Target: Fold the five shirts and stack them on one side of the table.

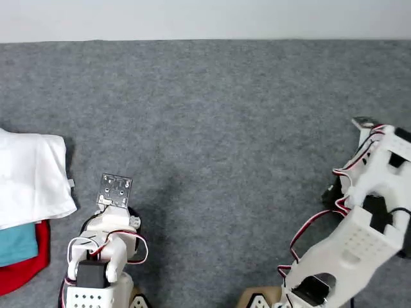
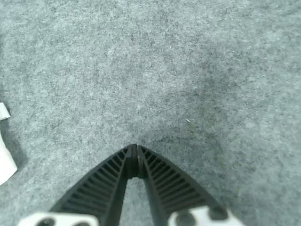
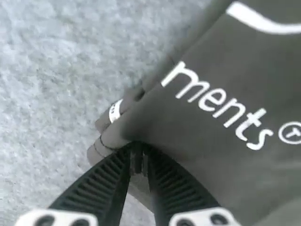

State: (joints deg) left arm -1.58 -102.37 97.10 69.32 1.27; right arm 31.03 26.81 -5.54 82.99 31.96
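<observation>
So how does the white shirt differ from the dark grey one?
The white shirt is plain and lies folded on top of a teal shirt and a red shirt; the dark grey shirt bears white print. The white shirt sits near the left gripper; the dark grey shirt lies at the tips of the shut right gripper. Both are on the grey table.

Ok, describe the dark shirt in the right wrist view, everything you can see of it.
The dark shirt is charcoal, soft-looking cloth with white printed lettering and a white curved mark on its face. It lies on the grey felt table, doubled over at one edge, where layered folds and a small white tag stick out. The right gripper, jaws shut, has its tips right at that folded edge; whether they pinch cloth cannot be told.
</observation>
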